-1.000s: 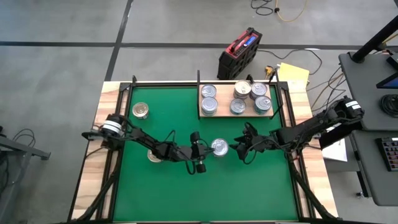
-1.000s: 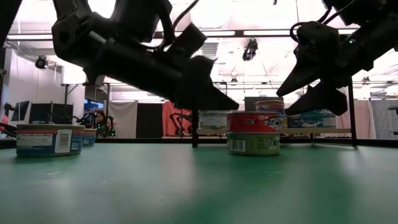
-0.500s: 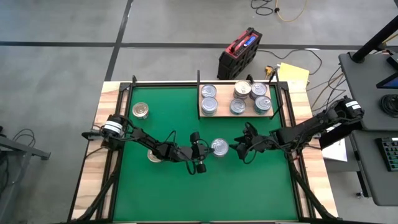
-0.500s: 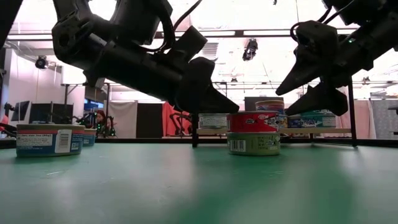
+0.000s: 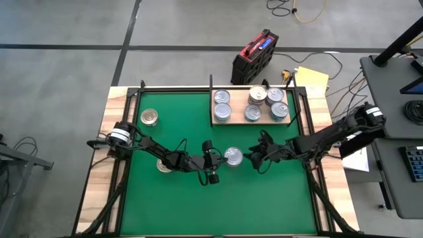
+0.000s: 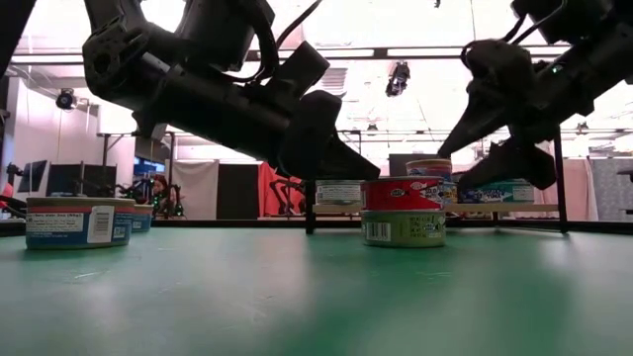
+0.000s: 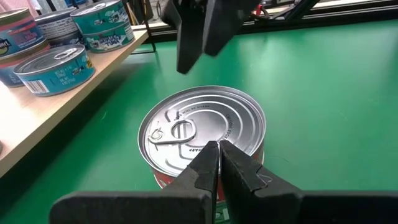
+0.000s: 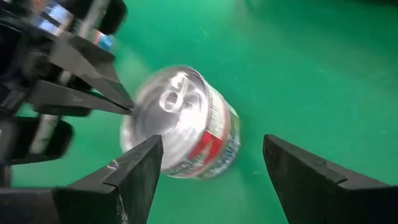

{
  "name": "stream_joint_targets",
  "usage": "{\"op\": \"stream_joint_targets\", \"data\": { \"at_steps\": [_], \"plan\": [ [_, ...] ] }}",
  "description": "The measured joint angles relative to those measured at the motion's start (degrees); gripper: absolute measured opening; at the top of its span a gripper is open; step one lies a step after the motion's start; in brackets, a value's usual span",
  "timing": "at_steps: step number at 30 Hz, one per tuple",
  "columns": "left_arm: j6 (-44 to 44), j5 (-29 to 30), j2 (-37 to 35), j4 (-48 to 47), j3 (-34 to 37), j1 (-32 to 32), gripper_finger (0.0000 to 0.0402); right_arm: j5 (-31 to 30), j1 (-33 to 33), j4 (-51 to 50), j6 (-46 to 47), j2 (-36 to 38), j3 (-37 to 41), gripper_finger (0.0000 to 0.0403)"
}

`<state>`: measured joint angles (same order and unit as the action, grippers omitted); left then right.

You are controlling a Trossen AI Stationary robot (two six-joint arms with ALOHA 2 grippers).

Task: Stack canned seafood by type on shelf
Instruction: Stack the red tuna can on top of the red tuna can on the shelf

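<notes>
Little has moved since a second ago: only the left end effector sits slightly lower in the low view. The right one has its fingers [image 8: 134, 171] spread wide and empty, pointing at the middle tins [image 5: 233, 156] from just beside them. Those tins, a red one stacked on a greenish one [image 6: 403, 227], stand on the green mat [image 5: 178, 205] at mid-surface, unchanged. The left end effector [image 7: 219, 163] is on the other side of them, its fingers pinched together and holding nothing, the tips hovering over the silver pull-tab lid [image 7: 202, 127]. On the wooden shelf [image 5: 250, 121] at the mat's far right edge the other tins [image 5: 252, 112] stay as they were. Two more tins remain at the left: one [image 5: 150, 118] near the far edge, another [image 5: 164, 166] partly under the left arm.
</notes>
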<state>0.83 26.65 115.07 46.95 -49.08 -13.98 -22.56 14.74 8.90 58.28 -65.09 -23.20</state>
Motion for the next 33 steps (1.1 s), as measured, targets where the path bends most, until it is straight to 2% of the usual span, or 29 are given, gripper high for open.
{"op": "stream_joint_targets", "data": {
  "at_steps": [10, 15, 33],
  "plan": [
    [1.7, 0.0, 0.0, -1.0, 0.0, -0.1, 0.0000, 0.6, 0.0, 6.8, 1.6, -7.9, 0.1, 0.0262],
    [1.7, 0.0, 0.0, -1.2, 0.0, -0.3, 0.0000, 0.7, 0.0, 9.5, 0.5, -8.1, 0.0, 0.0263],
    [2.2, -0.2, 0.2, -2.0, 0.5, -0.7, 0.0000, 1.6, 0.0, 13.3, -2.8, -8.1, -0.1, 0.0304]
  ]
}}
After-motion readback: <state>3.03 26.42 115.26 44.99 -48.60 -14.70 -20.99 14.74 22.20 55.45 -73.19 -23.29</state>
